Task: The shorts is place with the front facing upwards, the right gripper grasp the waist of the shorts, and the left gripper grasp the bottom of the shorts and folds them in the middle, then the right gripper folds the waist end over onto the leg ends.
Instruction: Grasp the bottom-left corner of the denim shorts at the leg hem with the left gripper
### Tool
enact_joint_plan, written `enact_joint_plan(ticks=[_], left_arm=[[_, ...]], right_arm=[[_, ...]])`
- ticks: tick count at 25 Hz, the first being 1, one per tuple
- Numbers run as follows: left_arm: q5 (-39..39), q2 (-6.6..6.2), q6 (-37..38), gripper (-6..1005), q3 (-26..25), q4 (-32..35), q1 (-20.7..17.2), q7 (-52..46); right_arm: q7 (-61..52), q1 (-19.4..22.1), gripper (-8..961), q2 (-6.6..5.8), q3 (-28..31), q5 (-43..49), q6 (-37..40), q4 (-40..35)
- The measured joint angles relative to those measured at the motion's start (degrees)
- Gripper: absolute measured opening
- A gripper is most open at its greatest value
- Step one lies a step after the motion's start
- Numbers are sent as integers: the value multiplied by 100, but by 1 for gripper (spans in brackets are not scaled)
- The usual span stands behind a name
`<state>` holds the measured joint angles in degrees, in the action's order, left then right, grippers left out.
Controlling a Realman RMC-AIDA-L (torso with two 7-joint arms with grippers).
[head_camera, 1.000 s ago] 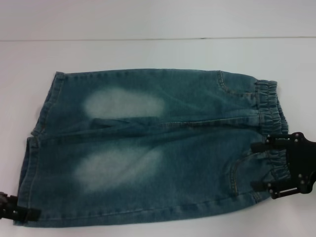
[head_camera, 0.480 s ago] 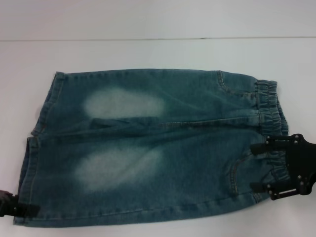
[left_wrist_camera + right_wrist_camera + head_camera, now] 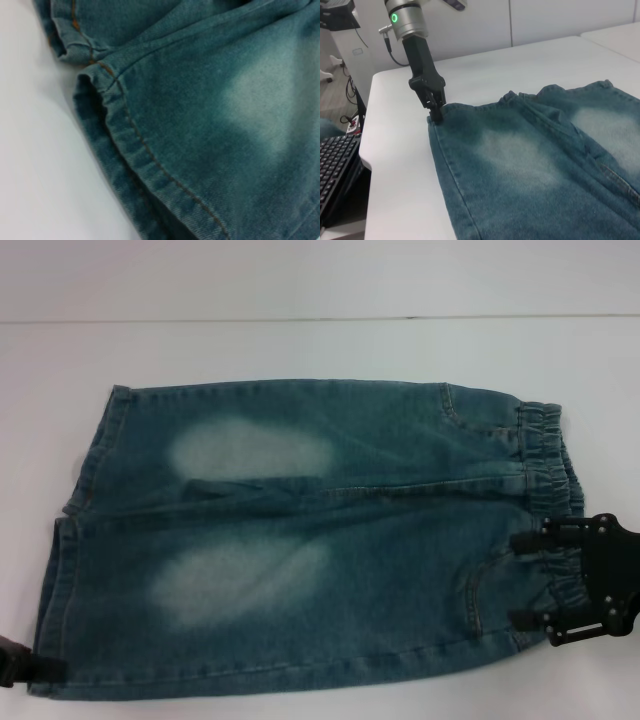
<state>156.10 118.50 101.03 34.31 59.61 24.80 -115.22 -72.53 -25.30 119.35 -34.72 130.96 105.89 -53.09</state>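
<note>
Both pincers are set at the shorts (image 3: 300,540), spread flat on the desk (image 3: 300,350): the right pincer (image 3: 524,580) spread astride the waist (image 3: 548,490), the left pincer (image 3: 436,114) pressed onto the near leg hem, no fold yet made.

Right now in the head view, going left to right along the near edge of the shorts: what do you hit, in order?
left gripper at the near corner of the leg ends → faded patch on the near leg of the shorts → stitched pocket → the waist → right gripper, open astride the waistband.
</note>
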Motion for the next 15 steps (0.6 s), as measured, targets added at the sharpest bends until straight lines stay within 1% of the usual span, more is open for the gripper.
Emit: enact_joint_plan(ticks=[5,10,12,15], left_arm=[[-52,4,109,90,-34,28,61,-1],[-34,14,117,76,-15,26,101,-1],[-42,16,115,70,-33,26,112,-12],[-39,12,42,67,-42,20,127,-62]], right_arm=[[-194,39,905,-2,29,0,3,-38],[-560,118,906,-42,48,0,-8,-102],[-898,172,906,-47,47,32,-56,-305],[-1611,236,906,-31,40,348,-235,-843]])
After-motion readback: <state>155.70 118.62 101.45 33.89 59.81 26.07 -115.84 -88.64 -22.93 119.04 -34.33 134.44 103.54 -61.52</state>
